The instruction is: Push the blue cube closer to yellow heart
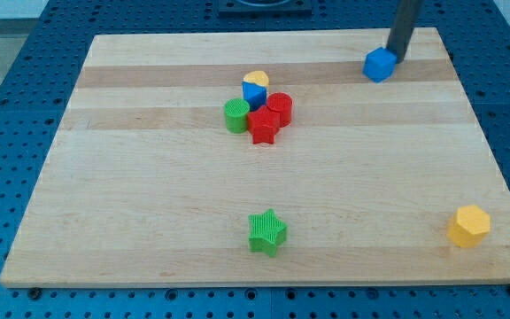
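My tip (398, 58) is standing at about 2 o'clock of the blue cube (379, 65), touching it; it carries no jaws. The cube is sitting near the board's top right. The yellow heart (256, 79) is lying at its 9 o'clock, well apart, crowning a cluster with a red star (263, 126), red cylinder (280, 107) and green cylinder (235, 116); nothing is obstructing the path between

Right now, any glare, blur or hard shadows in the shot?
Camera view: even, soft light, no glare on the wooden board; blocks cast only faint shadows. Sharp overall; the blue cube and my tip beside it read clearly. The board looks narrower toward the view's top.
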